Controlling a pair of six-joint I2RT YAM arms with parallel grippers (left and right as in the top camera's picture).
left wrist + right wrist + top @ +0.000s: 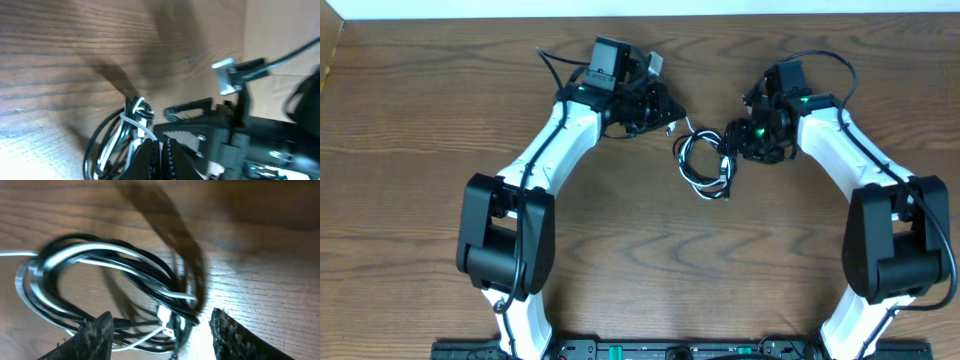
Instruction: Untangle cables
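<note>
The black and white cables (704, 165) hang coiled together in one small bundle over the wooden table between my two grippers. My left gripper (672, 120) is at the bundle's upper left. In the left wrist view its fingers (161, 144) are closed with the white cable (134, 124) running into their tips, and the coil (107, 145) hangs just beyond. My right gripper (735, 142) is at the bundle's right side. In the right wrist view it is open (161, 317), with its fingers on either side of the coil (115, 260) and a white plug (167, 316).
The wooden table (640, 260) reaches the white back wall (720, 8) just behind both arms. The right arm's black body (250, 135) sits close in front of the left wrist camera. Thick black arm wires (820, 60) loop above the right wrist.
</note>
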